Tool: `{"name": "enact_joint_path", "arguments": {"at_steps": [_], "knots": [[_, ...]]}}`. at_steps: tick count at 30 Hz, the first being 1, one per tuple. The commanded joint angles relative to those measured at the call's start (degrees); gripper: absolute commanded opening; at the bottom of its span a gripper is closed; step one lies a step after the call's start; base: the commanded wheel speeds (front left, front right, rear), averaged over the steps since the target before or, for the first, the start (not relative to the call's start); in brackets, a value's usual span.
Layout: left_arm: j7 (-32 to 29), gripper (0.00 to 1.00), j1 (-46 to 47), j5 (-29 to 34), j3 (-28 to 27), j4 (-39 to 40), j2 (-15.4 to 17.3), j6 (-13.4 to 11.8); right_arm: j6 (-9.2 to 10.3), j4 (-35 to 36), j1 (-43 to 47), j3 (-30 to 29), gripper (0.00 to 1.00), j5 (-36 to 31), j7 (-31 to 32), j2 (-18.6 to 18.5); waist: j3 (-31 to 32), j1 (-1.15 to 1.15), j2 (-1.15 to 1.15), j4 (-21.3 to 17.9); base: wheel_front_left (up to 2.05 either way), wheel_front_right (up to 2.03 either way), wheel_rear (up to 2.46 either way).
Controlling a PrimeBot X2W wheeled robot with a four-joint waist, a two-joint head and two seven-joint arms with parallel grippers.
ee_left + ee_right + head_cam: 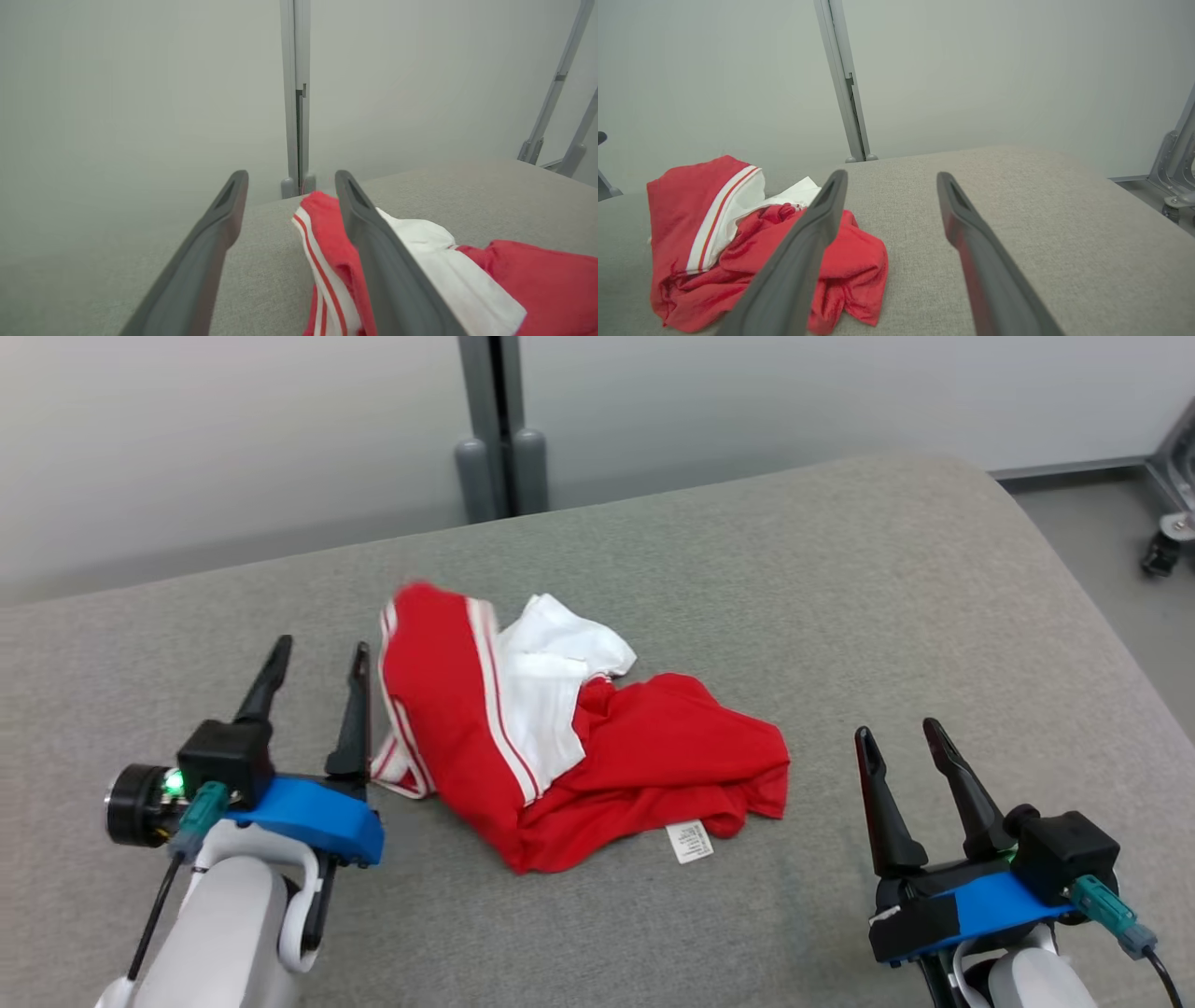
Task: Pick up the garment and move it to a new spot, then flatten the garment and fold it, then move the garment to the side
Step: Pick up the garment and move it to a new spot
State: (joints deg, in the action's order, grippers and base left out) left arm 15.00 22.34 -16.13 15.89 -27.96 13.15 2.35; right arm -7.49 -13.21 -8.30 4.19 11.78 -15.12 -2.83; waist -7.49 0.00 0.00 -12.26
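Note:
The garment (560, 747) is a red and white top with striped trim, lying crumpled in a heap on the grey cushioned surface (747, 569). A white care label pokes out at its near edge. My left gripper (317, 663) stands open just left of the heap, its right finger close beside the striped edge, nothing between the fingers. In the left wrist view the garment (467, 280) lies to the right, partly behind the right finger. My right gripper (901, 733) is open and empty, well to the right of the heap. The right wrist view has the garment (714, 233) at lower left.
The grey surface drops away at its far edge and at its rounded right edge. A pale wall with a grey vertical post (499, 429) stands behind. A metal frame with a caster (1167, 546) sits on the floor at the far right.

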Motion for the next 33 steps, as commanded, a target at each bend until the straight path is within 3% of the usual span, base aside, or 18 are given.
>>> {"name": "enact_joint_path", "arguments": {"at_steps": [1, 9, 17, 33], "knots": [[0.3, 1.0, -0.8, 0.4, -0.5, 1.0, 0.1, -0.2, -0.01, 0.2, 0.6, -0.2, 1.0, -0.4, -0.1, -0.1, -0.1, 0.0, 0.0, 0.5, 0.0, 0.0, 0.0], [0.2, 1.0, -7.8, 4.0, -6.5, 10.4, 0.1, -0.4, -0.01, -0.1, 1.1, -0.5, 1.0, -1.3, -0.1, -0.1, 1.7, 0.0, 0.0, 5.6, 0.0, 0.0, 0.0], [0.2, 1.0, -14.0, 6.4, -11.7, 12.4, -2.1, -0.1, -0.01, -0.8, 1.8, -0.5, 1.0, -1.6, -0.1, -0.1, 3.6, 0.0, 0.0, 9.2, 0.0, 0.0, 0.0], [0.2, 1.0, -20.9, 10.5, -15.8, 10.4, -5.2, 1.6, -0.01, -3.0, 4.9, -1.8, 1.0, -2.8, -0.1, -0.1, 7.0, 0.0, 0.0, 10.1, 0.0, 0.0, 0.0]]}}
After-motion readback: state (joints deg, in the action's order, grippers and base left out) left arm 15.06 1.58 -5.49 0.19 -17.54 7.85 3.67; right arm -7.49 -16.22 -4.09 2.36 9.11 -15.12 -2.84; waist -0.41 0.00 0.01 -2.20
